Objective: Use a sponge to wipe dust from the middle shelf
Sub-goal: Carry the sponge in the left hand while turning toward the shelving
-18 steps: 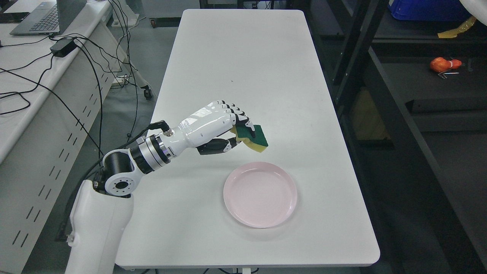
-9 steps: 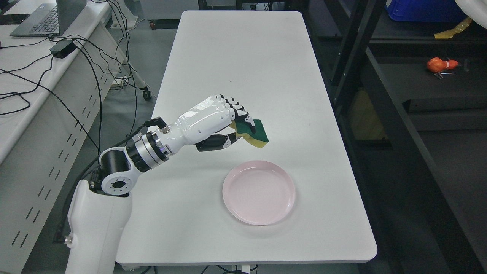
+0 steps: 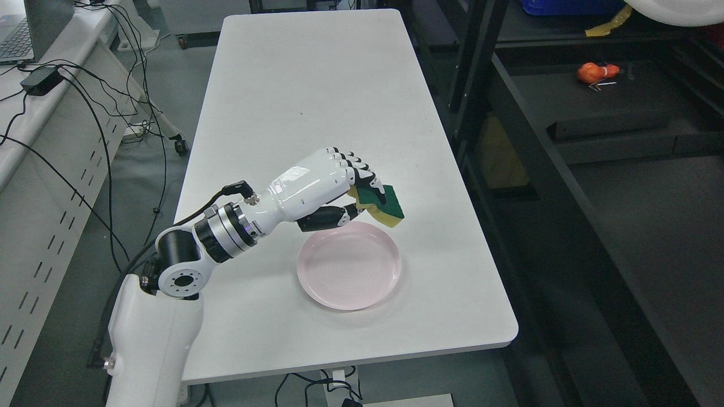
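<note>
View has swung right toward the dark shelf rack (image 3: pixel 594 130); my left hand (image 3: pixel 339 186) clamps the green-yellow sponge (image 3: pixel 384 204) above the pink plate's (image 3: pixel 349 265) far rim. Shelf not reached yet.

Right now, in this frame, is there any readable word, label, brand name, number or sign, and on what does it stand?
None can be read.
Yellow-and-green sponge in the left hand: no print visible.
Round pink plastic plate: plain.
White rectangular table: bare of markings.
Open laptop at the upper left: key legends too small to read.
</note>
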`<state>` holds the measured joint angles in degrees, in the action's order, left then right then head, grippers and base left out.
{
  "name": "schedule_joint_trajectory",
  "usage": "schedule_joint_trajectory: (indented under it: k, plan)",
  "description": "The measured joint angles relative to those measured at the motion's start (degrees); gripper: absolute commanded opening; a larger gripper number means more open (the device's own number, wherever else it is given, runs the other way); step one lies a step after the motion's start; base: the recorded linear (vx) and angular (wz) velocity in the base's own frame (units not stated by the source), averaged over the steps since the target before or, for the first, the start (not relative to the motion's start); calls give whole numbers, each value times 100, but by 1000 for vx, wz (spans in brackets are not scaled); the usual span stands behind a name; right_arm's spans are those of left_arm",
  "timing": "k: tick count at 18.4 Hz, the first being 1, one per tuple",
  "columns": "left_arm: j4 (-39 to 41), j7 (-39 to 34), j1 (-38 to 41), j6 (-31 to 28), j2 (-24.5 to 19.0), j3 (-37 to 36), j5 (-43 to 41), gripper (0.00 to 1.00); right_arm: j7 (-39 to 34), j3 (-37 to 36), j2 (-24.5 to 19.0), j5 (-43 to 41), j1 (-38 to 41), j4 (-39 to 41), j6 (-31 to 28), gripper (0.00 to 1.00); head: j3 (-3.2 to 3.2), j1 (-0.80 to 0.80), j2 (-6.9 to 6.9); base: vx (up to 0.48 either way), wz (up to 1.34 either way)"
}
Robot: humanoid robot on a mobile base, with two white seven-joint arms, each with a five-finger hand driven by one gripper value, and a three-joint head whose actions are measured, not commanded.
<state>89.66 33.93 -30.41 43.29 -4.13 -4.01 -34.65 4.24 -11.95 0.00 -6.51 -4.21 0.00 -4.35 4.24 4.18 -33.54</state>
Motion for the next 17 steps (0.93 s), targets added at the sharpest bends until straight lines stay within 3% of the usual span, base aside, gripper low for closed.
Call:
schedule_joint_trajectory:
  k: [17]
  plan:
    - [-116, 50, 130, -13, 332, -392, -164, 1, 1, 0, 0, 0, -1, 0, 0, 100, 0, 0, 0, -172, -29]
